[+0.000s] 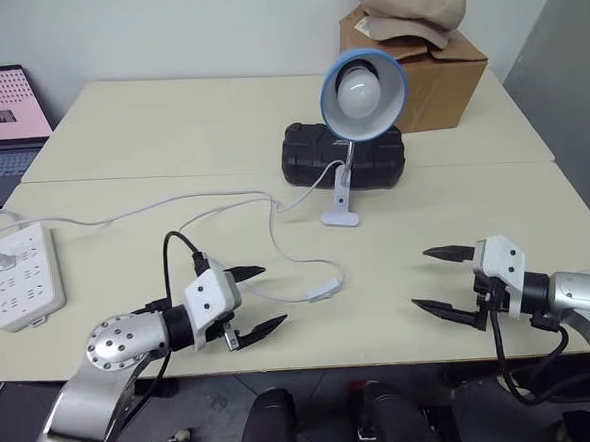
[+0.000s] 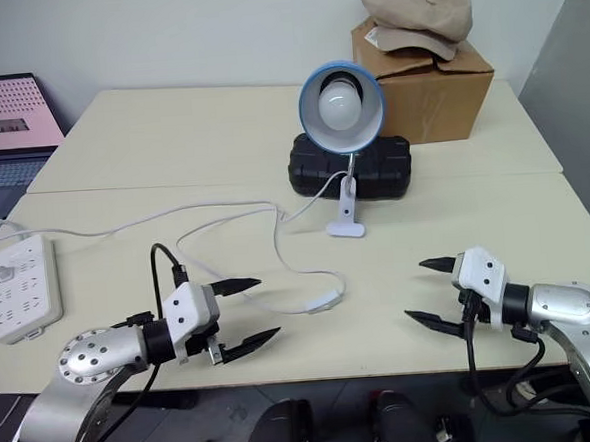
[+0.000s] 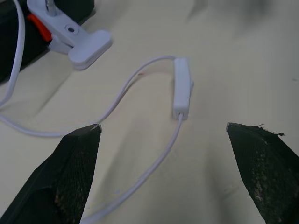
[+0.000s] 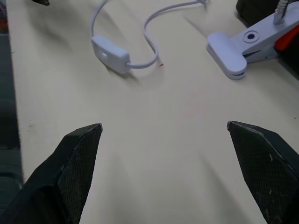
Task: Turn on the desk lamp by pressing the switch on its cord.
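The desk lamp [image 1: 363, 95], blue shade and white bulb, stands unlit on its white clip base [image 1: 341, 214] near the table's middle. Its thin white cord [image 1: 224, 200] loops across the table to the small white switch [image 1: 324, 290], which lies flat near the front edge. My left gripper [image 1: 257, 302] hovers open just left of the switch, pointing at it; the switch [image 3: 181, 88] lies a little ahead between its fingertips. My right gripper [image 1: 434, 281] is open at the front right, well apart from the switch [image 4: 110, 53], with nothing between its fingers.
A white power strip [image 1: 22, 276] lies at the table's left edge with the cord plugged in. A black case [image 1: 316, 152] sits behind the lamp. A cardboard box [image 1: 436, 67] with a beige cap [image 1: 409, 4] stands at the back right. A laptop [image 1: 3, 109] is far left.
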`<state>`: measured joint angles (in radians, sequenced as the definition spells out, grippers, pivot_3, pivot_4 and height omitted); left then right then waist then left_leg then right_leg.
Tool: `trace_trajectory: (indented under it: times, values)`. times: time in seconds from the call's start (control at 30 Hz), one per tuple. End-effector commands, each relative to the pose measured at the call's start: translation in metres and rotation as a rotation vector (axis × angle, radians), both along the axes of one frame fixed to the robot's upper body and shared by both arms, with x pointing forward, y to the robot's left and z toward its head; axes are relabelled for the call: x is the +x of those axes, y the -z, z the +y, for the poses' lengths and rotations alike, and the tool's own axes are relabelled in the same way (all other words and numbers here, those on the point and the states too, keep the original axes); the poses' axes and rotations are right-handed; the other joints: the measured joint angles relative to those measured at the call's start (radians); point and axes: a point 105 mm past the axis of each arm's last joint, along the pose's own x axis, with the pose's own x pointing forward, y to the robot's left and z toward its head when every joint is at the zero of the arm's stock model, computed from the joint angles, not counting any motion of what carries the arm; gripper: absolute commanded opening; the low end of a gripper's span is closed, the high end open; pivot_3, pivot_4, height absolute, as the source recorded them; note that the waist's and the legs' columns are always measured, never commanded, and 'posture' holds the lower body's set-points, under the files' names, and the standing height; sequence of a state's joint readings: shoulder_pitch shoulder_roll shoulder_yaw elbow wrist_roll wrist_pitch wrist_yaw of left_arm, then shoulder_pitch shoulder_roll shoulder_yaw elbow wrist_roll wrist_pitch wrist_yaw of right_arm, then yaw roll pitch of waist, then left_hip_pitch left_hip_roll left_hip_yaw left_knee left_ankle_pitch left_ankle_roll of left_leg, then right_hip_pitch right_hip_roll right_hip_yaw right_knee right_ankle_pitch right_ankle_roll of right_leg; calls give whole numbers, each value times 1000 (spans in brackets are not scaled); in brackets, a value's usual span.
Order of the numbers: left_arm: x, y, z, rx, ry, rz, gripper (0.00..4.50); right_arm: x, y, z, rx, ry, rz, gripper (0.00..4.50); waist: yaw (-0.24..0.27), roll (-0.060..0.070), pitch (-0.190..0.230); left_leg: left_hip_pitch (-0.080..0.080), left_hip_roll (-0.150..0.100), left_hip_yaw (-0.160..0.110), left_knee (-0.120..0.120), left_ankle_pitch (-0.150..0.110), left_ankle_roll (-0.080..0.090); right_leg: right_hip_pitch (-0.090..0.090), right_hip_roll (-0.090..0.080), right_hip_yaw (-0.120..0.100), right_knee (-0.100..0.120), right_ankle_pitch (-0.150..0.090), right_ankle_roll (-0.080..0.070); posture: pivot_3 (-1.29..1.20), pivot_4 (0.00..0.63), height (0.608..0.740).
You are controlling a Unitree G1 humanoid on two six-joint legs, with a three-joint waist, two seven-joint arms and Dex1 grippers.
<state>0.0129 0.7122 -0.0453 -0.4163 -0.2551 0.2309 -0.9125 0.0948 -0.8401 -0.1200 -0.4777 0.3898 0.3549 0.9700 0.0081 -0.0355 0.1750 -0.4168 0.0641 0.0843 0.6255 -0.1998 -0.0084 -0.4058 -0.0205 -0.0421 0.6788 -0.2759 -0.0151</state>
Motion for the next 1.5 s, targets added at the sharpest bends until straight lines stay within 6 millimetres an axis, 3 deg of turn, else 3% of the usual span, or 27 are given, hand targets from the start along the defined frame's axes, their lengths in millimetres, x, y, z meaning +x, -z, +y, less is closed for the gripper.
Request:
trace_trajectory:
  times: [0.03, 0.3, 0.57, 0.6, 0.63, 0.93, 1.13, 1.33, 1.5]
  values:
    - [12, 13, -15, 33, 43, -6, 4472, -9, -13, 6, -7, 0, -30, 4500, 2, 0, 0, 0, 0, 0, 0, 0, 0, 0, 0, 0, 0, 0, 0, 0, 150, 740]
    - [28, 34, -30, 52, 125, 48, 4472, -20, -21, 15, 1, 26, -34, 4500, 0, 0, 0, 0, 0, 0, 1, 0, 0, 0, 0, 0, 0, 0, 0, 0, 150, 740]
    - [37, 40, -43, 20, 157, 56, 4472, -25, -24, 16, 2, 46, -33, 4500, 0, -1, 0, -1, 0, -1, 2, 0, 0, 1, 0, 0, 0, 1, 1, 0, 150, 740]
    - [37, 40, -46, 12, 159, 56, 4100, -25, -24, 17, 1, 45, -33, 4500, 0, -1, 0, -1, 0, -1, 2, 0, 0, 1, 0, 0, 0, 1, 2, 0, 150, 740]
    - [37, 40, -50, 5, 167, 58, 4046, -24, -25, 17, -2, 44, -33, 4500, 0, -1, 0, -1, 0, -1, 2, 0, 0, 1, 0, 0, 0, 1, 2, 0, 150, 740]
    - [34, 44, -58, 5, 195, 60, 1923, -21, -28, 18, -11, 35, -40, 4500, 0, -1, 0, 0, -1, -1, 3, 0, 0, 1, 1, 0, 1, 1, 2, 0, 150, 740]
    - [33, 43, -48, 33, 188, 58, 536, -18, -34, 25, 0, 0, -57, 4500, -1, -1, 0, 0, -1, -1, 3, 0, 0, 1, 1, 0, 1, 1, 2, 0, 150, 740]
    - [32, 44, -45, 32, 180, 61, 416, -12, -36, 29, -4, -19, -56, 4500, -4, -1, 0, 0, -1, -1, 3, 0, 0, 1, 1, 0, 1, 1, 2, 0, 150, 740]
    - [34, 29, -46, 3, 181, 40, 416, -5, -41, 47, 5, -87, -28, 4500, -9, -1, 0, 0, 0, -1, 3, 0, 0, 1, 1, 0, 1, 1, 2, 0, 150, 740]
